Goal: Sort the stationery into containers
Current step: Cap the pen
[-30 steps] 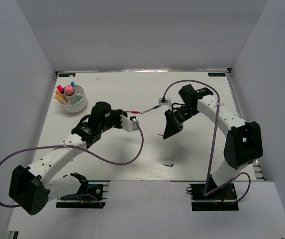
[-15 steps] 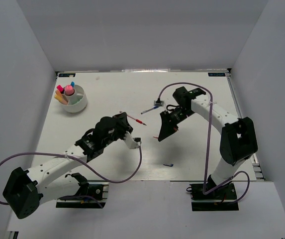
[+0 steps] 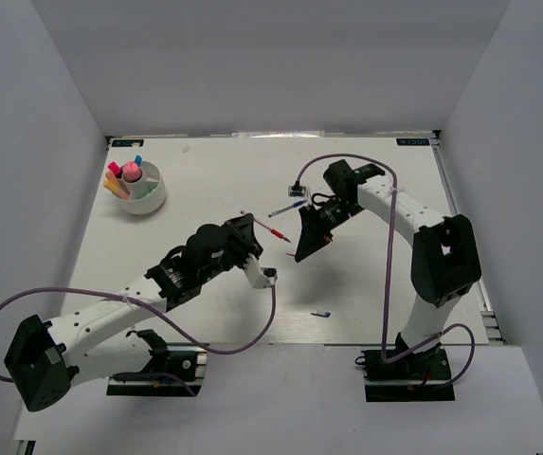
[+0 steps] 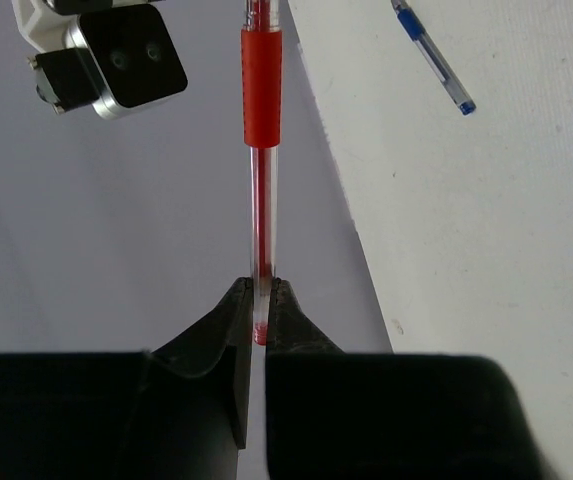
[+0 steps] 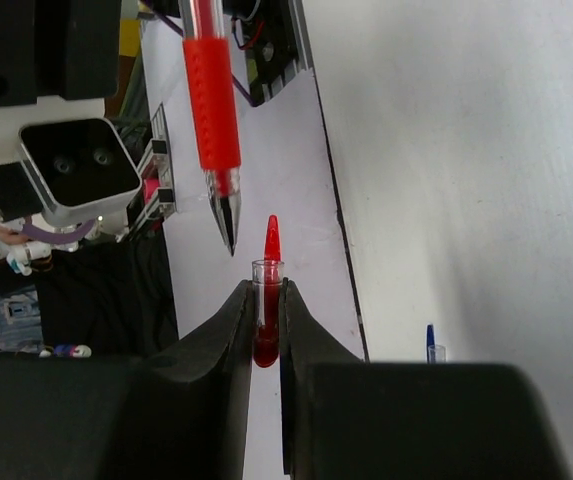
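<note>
My left gripper [image 3: 248, 230] is shut on the back end of a red pen [image 3: 271, 229], which points toward the right arm; the left wrist view shows the pen [image 4: 261, 130] gripped at its end between the jaws [image 4: 261, 300]. My right gripper [image 3: 300, 254] is shut on a red pen cap [image 5: 271, 240], open end facing the pen's tip [image 5: 228, 215], a short gap apart. A blue pen [image 3: 280, 210] lies on the table behind them. A small blue cap [image 3: 320, 314] lies near the front. The white divided bowl [image 3: 153, 201] at far left holds pink, orange and blue markers and a pink round-topped stick.
The white table [image 3: 205, 180] is enclosed by grey walls on three sides. Purple cables loop from both arms over the table. The blue pen [image 4: 433, 58] and the blue cap [image 5: 432, 348] also show in the wrist views.
My left gripper has swung the red pen rightward toward the table's middle. My right gripper has moved left with the cap. Pen tip and cap are now closer together.
</note>
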Action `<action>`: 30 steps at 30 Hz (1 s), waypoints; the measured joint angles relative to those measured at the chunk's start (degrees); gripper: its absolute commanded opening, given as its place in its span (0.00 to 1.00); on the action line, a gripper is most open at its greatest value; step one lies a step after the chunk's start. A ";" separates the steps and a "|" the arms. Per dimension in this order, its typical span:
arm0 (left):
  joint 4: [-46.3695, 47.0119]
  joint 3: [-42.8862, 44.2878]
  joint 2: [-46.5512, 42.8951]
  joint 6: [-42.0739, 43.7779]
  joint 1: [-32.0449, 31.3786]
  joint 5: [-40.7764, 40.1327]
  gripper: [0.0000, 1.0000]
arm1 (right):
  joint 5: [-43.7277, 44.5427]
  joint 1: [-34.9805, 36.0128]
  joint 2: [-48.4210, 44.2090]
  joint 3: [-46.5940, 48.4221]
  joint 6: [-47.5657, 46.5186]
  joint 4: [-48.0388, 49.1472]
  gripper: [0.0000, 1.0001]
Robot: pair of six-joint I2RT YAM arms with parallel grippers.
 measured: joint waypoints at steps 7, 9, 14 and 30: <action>-1.42 0.85 0.76 -1.07 -0.68 -0.74 0.00 | 2.10 -0.22 -0.11 1.92 1.49 1.57 0.00; -2.10 1.55 1.31 -1.86 -0.68 -1.33 0.00 | 2.80 -0.50 -0.52 2.32 1.55 2.03 0.00; -3.91 4.83 3.21 -5.68 -0.68 -2.91 0.00 | 8.20 -1.53 -3.61 2.23 2.34 3.74 0.00; -4.39 6.45 4.00 -10.08 -0.68 -6.97 0.00 | 13.79 -3.23 -7.76 3.78 -0.87 4.87 0.00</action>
